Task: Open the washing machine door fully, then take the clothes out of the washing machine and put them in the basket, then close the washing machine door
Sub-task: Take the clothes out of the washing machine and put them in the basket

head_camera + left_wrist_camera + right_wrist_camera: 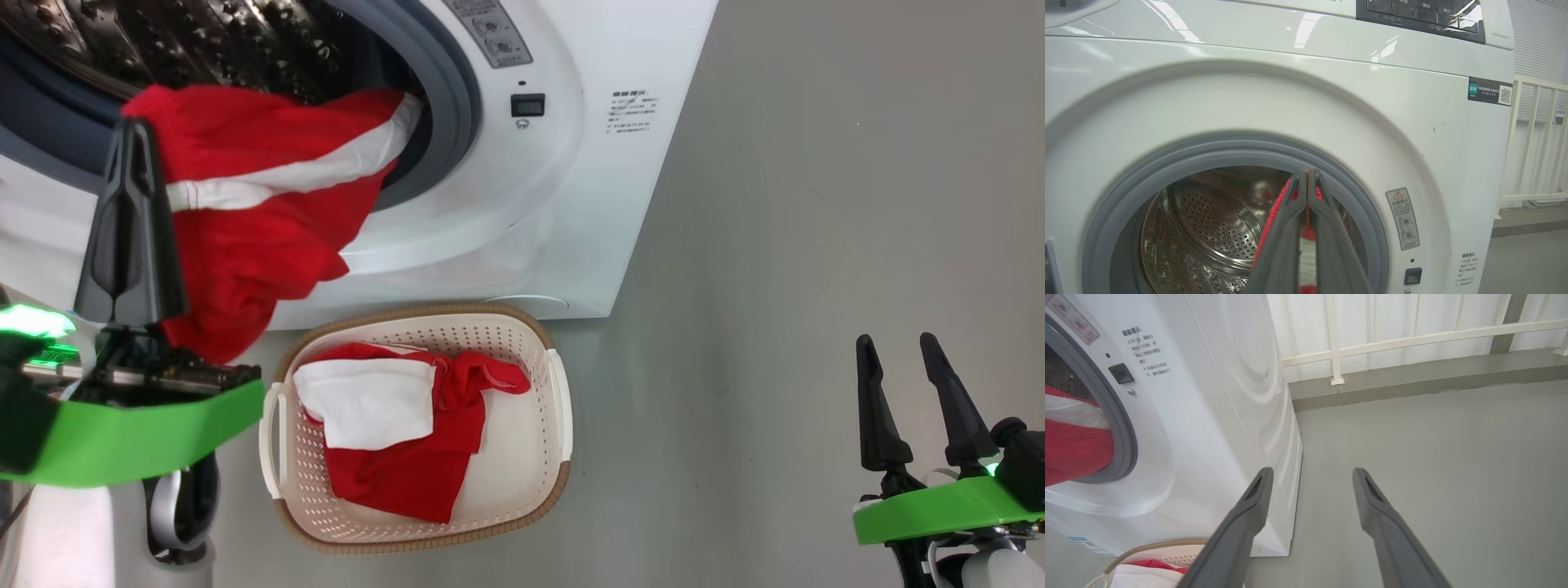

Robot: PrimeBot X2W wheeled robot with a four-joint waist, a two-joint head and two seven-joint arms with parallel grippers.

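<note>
Starting on my left: the left fingers [135,163] are pressed tight together, tips meeting, and pinched between them is the red garment [253,237]. On the left wrist camera I can see red cloth and a strip of white squeezed in the seam between the two fingers, with more red showing just behind the tips. Past those tips is the washing machine [1331,102], its steel drum [1208,220] straight ahead and slightly left of the fingers, with the grey door seal [1167,163] ringing it.

From the head camera, the garment spreads to the right of the fingertips. A white band runs across it, and its far end is draped over the seal at the drum mouth. Its lower fold hangs down beside the base of the fingers.

Moving right, the basket [559,425] sits on the floor [816,245] in front of the machine. It is just right of the left fingers' base and well apart from the other pair. Inside it lie more clothes [408,465], red with a white piece on top.

Far right now: the right fingers [875,400] are spread apart with nothing between them, only bare grey floor. On the right wrist camera, the machine's side panel stands behind the tip of the left-hand finger. The basket's brown rim and a bit of red and white cloth peek out beside that finger's base.
</note>
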